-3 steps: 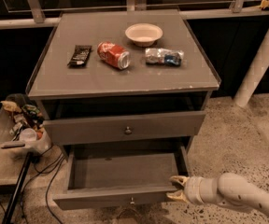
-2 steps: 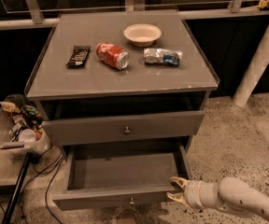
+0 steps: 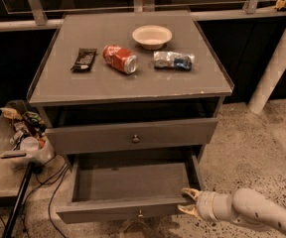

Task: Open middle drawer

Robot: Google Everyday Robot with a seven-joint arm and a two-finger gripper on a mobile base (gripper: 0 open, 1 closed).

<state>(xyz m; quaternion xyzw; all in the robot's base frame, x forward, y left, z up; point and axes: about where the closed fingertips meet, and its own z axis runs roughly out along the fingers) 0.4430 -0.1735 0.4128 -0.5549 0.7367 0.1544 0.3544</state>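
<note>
- Middle drawer (image 3: pixel 133 181): pulled well out of the cabinet, shallow grey box bare inside. Front panel low in view, small round knob (image 3: pixel 140 213) at its centre. Judged open; the task looks about done.
- Gripper (image 3: pixel 188 202): at the drawer front's right end, low right of view, arm coming in from the right. Its 2 fingers are spread apart with nothing between them. The upper tip is at or just beside the panel's corner; contact can't be told. It sits off the knob, probably because the pull is finished and the grasp let go.
- Upper drawer (image 3: pixel 133 135): above, front standing slightly proud of the cabinet, own knob at centre.
- Cabinet top (image 3: pixel 133 86): bowl (image 3: pixel 152 36), soda can (image 3: pixel 119 58) on its side, dark packet (image 3: pixel 84 59), crushed bottle (image 3: pixel 173 60), all well clear of the drawer's travel.
</note>
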